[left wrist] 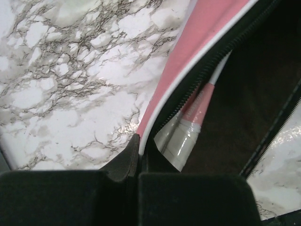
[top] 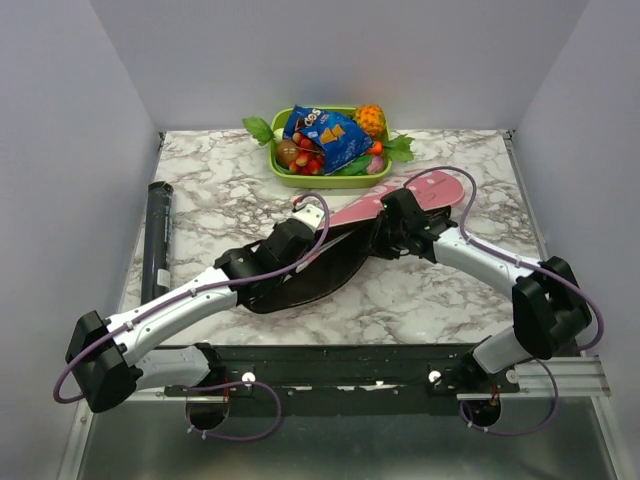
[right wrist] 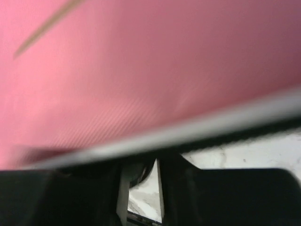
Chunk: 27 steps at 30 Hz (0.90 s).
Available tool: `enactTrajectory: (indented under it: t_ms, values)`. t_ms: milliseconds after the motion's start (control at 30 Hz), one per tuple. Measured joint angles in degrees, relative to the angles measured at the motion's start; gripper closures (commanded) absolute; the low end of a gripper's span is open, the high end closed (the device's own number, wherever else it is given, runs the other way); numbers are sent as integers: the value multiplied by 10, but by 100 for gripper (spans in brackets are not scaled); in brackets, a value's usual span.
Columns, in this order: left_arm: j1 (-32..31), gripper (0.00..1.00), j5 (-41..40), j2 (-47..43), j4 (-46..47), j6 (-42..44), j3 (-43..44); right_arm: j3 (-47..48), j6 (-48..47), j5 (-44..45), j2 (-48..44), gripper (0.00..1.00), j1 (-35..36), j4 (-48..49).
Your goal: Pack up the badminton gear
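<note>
Pink racket-shaped bag [top: 332,262] lay diagonally across the middle of the marble table [top: 220,190], unzipped, its black lining spread toward my arms' bases; I judged it was kept that way so the gear could go in; the long black tube [top: 157,240] lay well apart along the table's left edge, not yet packed; the green tray [top: 285,178] sat behind the bag, no part of the job; inside the bag's mouth, just beside the zip [left wrist: 221,52], two rackets' white handles [left wrist: 181,141] and pink shafts showed, already stowed; my left gripper [left wrist: 139,149] was pinched tight on the pink flap's white-piped edge, as I read it to keep the opening wide; my right gripper [right wrist: 141,186] hung at the bag's broad head end, jaws a little apart, marble showing between them, nothing held; that view was blurred pink fabric, so I could not tell whether it touched the bag.
</note>
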Motion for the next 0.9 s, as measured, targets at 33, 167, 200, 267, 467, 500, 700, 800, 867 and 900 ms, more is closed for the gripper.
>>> enactTrajectory:
  t_ms: [33, 167, 200, 267, 467, 500, 700, 800, 867, 900]
  values:
    - [2, 100, 0, 4, 8, 0, -5, 1, -4, -16, 12, 52, 0, 9]
    - [3, 100, 4, 4, 22, 0, -28, 0, -26, -58, 16, 46, 1, 7]
    - [3, 100, 5, 4, 23, 0, -31, 0, -34, -64, 11, 46, 1, 2]
    - [4, 100, 6, 3, 23, 0, -36, -1, -48, -72, -7, 46, 1, -17]
    - [4, 100, 6, 1, 15, 4, -40, -21, -64, -31, -141, 35, 1, -94]
    - [4, 100, 5, 1, 12, 4, -40, -22, -68, -11, -162, 35, 0, -104]
    - [8, 100, 4, 0, 5, 7, -40, -17, -80, 74, -153, 39, -60, -141]
    - [13, 100, -7, 12, 3, 11, -40, -2, -91, 108, -99, 42, -89, -165]
    - [23, 100, -25, 37, -3, 12, -36, 11, -100, 129, -70, 42, -104, -178]
    - [30, 100, -34, 53, -5, 12, -33, 17, -104, 137, -60, 42, -112, -184]
